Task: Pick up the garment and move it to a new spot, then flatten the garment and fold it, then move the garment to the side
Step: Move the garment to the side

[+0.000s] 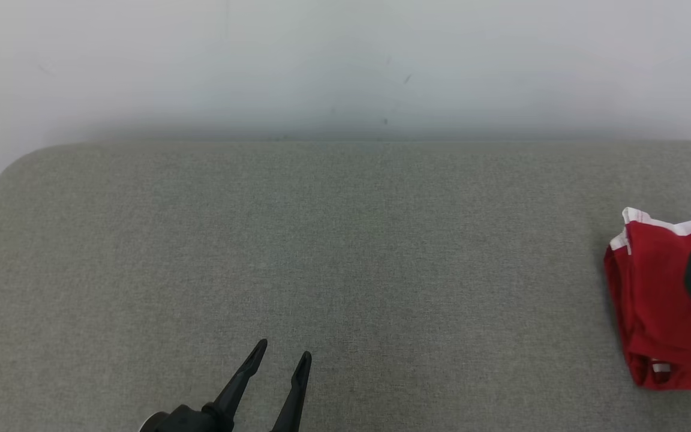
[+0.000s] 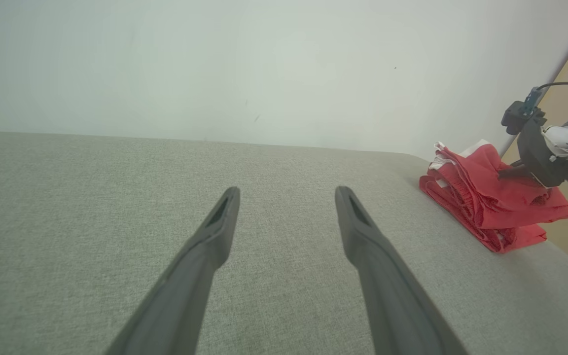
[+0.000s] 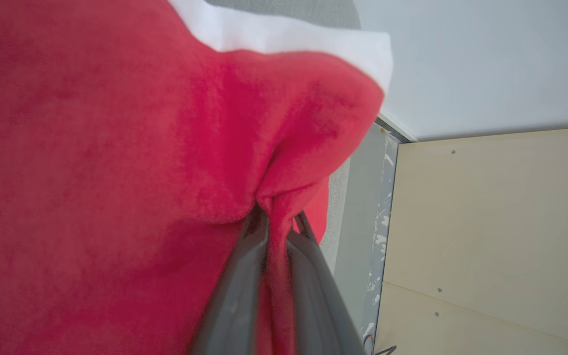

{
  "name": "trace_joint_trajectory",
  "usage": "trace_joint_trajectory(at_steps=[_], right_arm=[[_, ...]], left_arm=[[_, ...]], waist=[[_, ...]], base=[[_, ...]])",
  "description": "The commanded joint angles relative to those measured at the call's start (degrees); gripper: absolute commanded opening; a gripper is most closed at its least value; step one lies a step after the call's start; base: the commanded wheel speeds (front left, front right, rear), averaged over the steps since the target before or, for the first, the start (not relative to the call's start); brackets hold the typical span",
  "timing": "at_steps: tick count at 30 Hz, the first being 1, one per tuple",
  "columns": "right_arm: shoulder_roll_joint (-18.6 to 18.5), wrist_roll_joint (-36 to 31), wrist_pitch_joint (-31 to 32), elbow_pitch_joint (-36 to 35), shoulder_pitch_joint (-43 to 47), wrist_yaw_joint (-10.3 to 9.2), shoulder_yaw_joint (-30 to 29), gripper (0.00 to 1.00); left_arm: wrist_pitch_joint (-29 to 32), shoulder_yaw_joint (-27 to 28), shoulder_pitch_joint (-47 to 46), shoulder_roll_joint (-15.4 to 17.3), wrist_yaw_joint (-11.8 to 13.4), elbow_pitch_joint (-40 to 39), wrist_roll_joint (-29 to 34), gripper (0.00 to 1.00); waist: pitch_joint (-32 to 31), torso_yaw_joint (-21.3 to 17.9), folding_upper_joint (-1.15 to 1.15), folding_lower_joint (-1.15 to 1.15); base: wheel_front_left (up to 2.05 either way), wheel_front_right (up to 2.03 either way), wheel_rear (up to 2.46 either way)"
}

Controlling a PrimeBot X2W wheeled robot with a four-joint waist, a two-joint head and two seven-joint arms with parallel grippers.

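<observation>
Presently, from my station, I observe the red garment [image 1: 651,300] lying in a folded bundle at the far right of the grey fabric-covered bench [image 1: 321,252], close to its right edge. A white trim [image 1: 651,222] shows along the bundle's far end. In the left wrist view the garment [image 2: 481,197] appears as several stacked layers, its upper layer drawn up into a ridge where the right arm meets it.

Right gripper [image 3: 279,219]: jaws clenched on a pinch of the red cloth [image 3: 116,172], which puckers at the fingertips and runs down between the two fingers. The white trim [image 3: 289,42] lies beyond the grasp. A pale wooden panel [image 3: 486,222] stands past the bench on that side.

Left gripper [image 1: 282,352]: jaws released, the two dark fingers spread apart with nothing between them. I find it low at the near side of the bench, left of centre and well apart from the garment. Its own wrist view confirms this, the left gripper [image 2: 288,193] being over bare grey fabric; the fingers do not touch the surface.

A plain pale wall [image 1: 345,60] stands behind the bench.
</observation>
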Motion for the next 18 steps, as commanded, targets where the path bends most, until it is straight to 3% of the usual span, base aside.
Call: trace_joint_trajectory(at_steps=[1, 6, 7, 8, 13, 18], right_arm=[[-1.7, 0.4, -1.2, -1.0, 0.6, 0.01, 1.3, 0.0], [-5.3, 0.1, -4.8, -3.7, 0.6, 0.01, 2.4, 0.0], [-5.6, 0.5, -5.4, -3.9, 1.0, 0.01, 2.0, 0.04], [-5.7, 1.0, -5.6, -3.8, 1.5, 0.01, 1.4, 1.0], [-5.1, 1.9, -7.6, -5.0, 2.2, 0.01, -1.6, 1.0], [-4.1, 5.2, -13.2, -5.8, 3.5, 0.02, -11.7, 1.0]], left_arm=[[-0.2, -0.4, -0.7, 0.3, 0.1, -0.3, 0.1, 1.0], [-0.2, -1.3, -1.3, 0.9, 0.1, -0.1, 0.0, 1.0], [-0.2, -1.5, -1.3, 1.0, 0.1, -0.1, -0.1, 1.0], [-0.2, -1.6, -1.4, 1.1, 0.1, 0.0, -0.1, 1.0], [-0.2, -1.8, -1.7, 1.2, 0.1, 0.1, 0.1, 1.0], [-0.2, 0.5, -2.0, 0.1, 0.4, -1.1, 1.4, 1.0]], waist=[[0.9, 0.7, -0.01, -0.01], [1.8, 1.2, -0.01, -0.01], [2.0, 1.3, -0.01, -0.01], [2.1, 1.3, -0.01, -0.01], [2.4, 1.1, -0.01, -0.01], [1.3, 1.1, -0.01, -0.01]], base=[[0.0, 0.0, 0.0], [0.0, 0.0, 0.0], [0.0, 0.0, 0.0], [0.0, 0.0, 0.0], [0.0, 0.0, 0.0], [0.0, 0.0, 0.0]])
